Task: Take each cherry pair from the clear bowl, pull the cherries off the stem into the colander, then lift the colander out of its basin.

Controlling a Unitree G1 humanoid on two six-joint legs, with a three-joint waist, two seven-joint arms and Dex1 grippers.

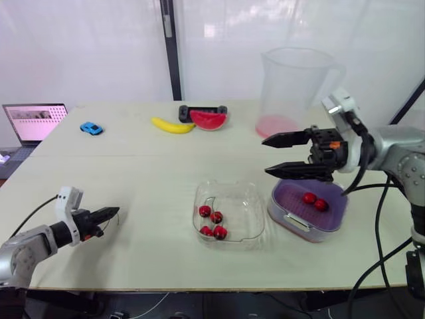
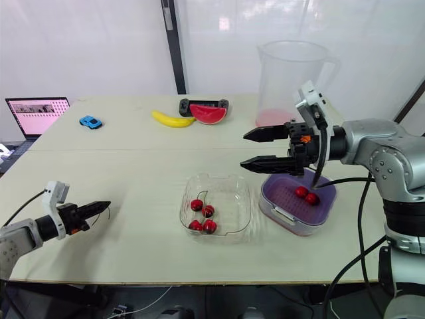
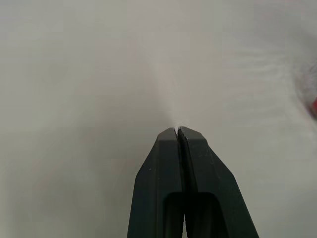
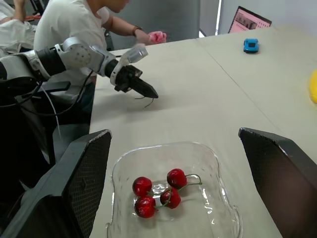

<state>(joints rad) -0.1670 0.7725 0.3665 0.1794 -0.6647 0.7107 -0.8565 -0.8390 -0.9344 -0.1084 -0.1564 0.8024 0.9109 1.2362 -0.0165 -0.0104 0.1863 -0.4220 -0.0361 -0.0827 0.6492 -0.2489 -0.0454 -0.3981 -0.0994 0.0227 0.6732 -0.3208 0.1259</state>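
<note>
The clear bowl (image 1: 242,199) sits near the middle of the table (image 1: 146,173), toward the front edge, and 4 cherries (image 1: 212,222) lie in its left half, their thin stems curling up between them. They look like 2 pairs, though I cannot tell which stem joins which fruit. Just beside the bowl, on the robot's right, the purple colander (image 1: 287,193) rests inside its basin (image 2: 292,226), with 2 loose cherries (image 1: 315,201) lying together toward its right side.

The right gripper (image 1: 265,157) hangs in the air over the far edge of the colander, its 2 black fingers spread wide apart and empty, tips pointing toward the robot's left, above the gap between colander and bowl. It touches neither.

The left gripper (image 1: 114,212) is low at the front left of the table, well apart from the bowl. Its jaws are pressed together, and a thin dark bare stem (image 4: 147,102) trails from the tip.

Along the back of the table stand a tall clear pitcher (image 1: 295,86) with a little pink at the bottom, a watermelon slice (image 1: 208,119), a banana (image 1: 171,125) and a small blue toy car (image 1: 91,128). An open laptop (image 1: 34,121) sits at the far left. Beyond the table's left end, a person in a white shirt (image 4: 74,25) is seated
</note>
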